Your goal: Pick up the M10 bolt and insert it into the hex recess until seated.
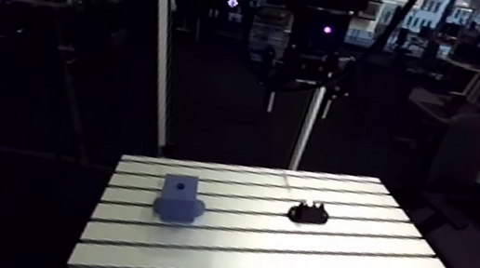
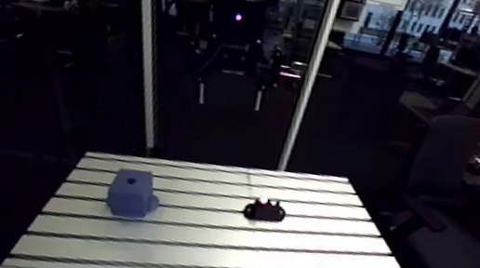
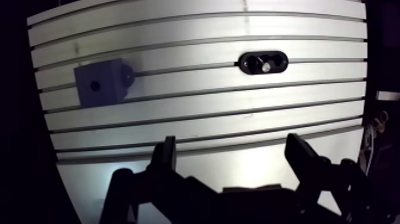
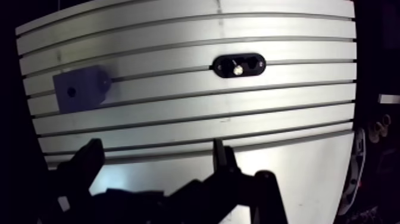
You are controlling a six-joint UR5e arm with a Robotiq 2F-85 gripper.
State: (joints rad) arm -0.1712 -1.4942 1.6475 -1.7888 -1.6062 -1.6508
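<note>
Fingers (image 3: 163,156) are sitting spread wide with nothing between them, so the gripper (image 3: 231,143) is hanging empty over the slotted table (image 3: 208,122). M10 bolt (image 3: 265,67) is showing only as a small shiny silver dot, well ahead of the gripper, poking out of one of two holes in a black oval holder (image 3: 262,56). In the arm view that holder is sitting right of centre, and a blue-grey block (image 1: 179,198) with a dark round hole (image 1: 181,186) on top is sitting left of centre, well apart.

The blue block (image 3: 100,83) and black holder (image 3: 262,60) stand well apart on the table (image 3: 196,113), with bare slats between.
</note>
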